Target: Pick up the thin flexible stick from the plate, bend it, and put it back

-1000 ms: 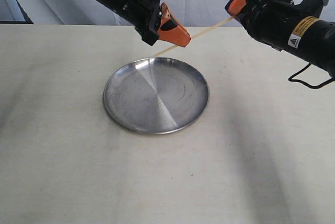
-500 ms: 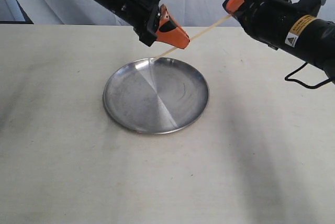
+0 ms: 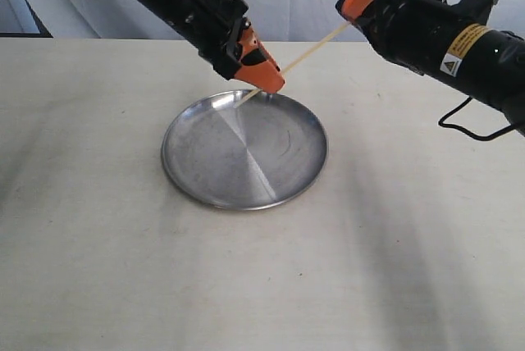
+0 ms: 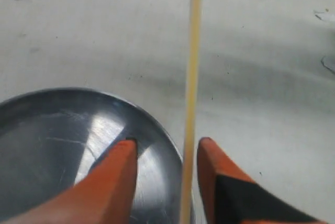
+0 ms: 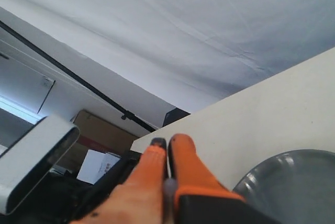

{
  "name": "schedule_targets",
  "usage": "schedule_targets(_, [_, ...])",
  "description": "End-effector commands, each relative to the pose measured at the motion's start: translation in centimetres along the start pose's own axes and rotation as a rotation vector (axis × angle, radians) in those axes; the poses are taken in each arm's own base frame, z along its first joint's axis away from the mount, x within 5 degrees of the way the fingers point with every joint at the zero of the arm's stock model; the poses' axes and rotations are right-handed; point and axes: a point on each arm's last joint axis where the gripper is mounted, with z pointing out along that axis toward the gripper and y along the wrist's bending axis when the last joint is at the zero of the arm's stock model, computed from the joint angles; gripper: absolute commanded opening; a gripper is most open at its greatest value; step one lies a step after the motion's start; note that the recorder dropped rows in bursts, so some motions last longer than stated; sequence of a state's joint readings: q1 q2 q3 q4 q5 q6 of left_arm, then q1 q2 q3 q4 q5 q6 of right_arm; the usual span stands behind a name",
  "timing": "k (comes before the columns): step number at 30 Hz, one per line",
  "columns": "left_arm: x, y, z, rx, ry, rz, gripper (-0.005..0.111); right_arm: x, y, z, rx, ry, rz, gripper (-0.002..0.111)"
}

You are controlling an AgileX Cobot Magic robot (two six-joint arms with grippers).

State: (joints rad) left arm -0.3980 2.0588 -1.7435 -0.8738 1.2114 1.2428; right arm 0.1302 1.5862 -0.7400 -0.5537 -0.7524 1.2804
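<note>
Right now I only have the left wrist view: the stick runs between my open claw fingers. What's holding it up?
Observer: The right claw is shut on the upper end of the stick.
Operator: Bent yet?
Observer: No. In the exterior view it runs straight, sloping down from that claw through the left claw.
Operator: Where's the low end?
Observer: At the rim of the plate on the arms' side. I can't tell whether it touches.
</note>
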Motion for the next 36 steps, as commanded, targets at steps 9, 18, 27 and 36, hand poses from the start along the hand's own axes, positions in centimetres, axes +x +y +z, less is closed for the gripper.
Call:
schedule_targets(9, [0.9,0.6,-0.1,-0.071,0.101,-0.054,0.056,0.1,0.6,0.0,-0.057,0.017,0.004,-0.001])
schedule_targets(18, [1.7,0.9,0.6,-0.066,0.134,-0.099,0.050,0.1,0.7,0.0,-0.074,0.013,0.025,-0.001])
schedule_targets(27, [1.5,0.5,0.6,-0.023,0.113,-0.060,0.000,0.1,0.7,0.0,-0.073,0.017,0.017,-0.001])
schedule_targets(36, [0.7,0.0,0.6,0.019,0.028,-0.043,0.000,0.6,0.3,0.0,-0.028,0.071,-0.029,-0.001])
